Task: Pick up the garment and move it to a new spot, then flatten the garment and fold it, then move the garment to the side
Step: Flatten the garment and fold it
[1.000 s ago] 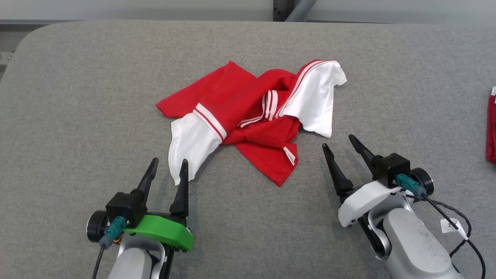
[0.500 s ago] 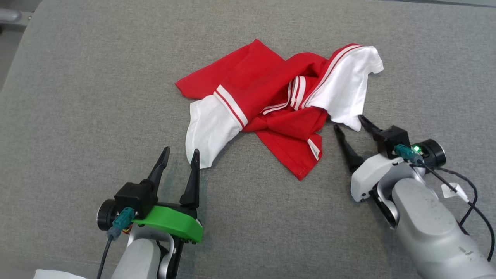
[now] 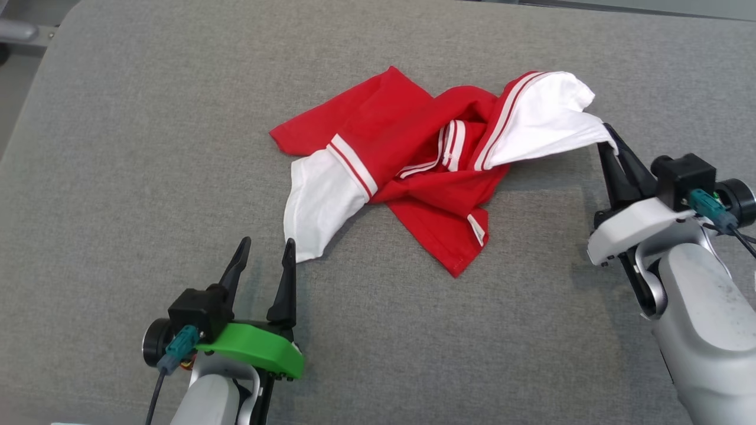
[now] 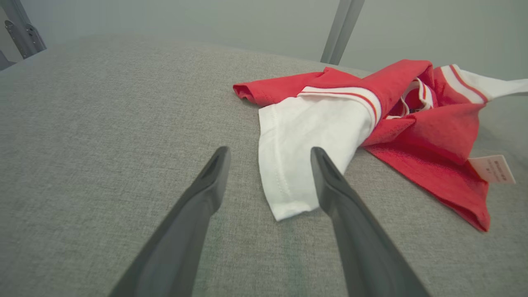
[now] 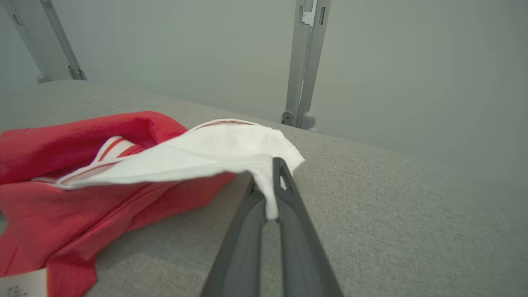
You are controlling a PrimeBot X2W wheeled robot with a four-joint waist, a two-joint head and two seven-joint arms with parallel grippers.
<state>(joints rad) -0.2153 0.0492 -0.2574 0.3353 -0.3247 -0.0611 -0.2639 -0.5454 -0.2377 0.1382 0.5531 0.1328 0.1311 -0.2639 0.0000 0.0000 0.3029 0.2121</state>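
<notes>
Nearest on the counter: left gripper released, fingers wide apart, tips just beside the hem of the near white sleeve, holding nothing. Beyond it, garment in a crumpled red heap mid-counter, care label showing on the near flap. Further right, right gripper clenched on the tip of the far white sleeve, cloth drawn taut and raised off the surface.

Judged as the start of the pick-up. Lift slowly and watch the pinch: thin edge only, likely to slip under the heap's weight. Worth closing the left gripper on the near sleeve to share the load and avoid a twisted drape.

Main hindrance: the garment's own tangle, layers folded over each other. Past the far edge, grey upright posts, well apart from the cloth; not judged a hindrance.
</notes>
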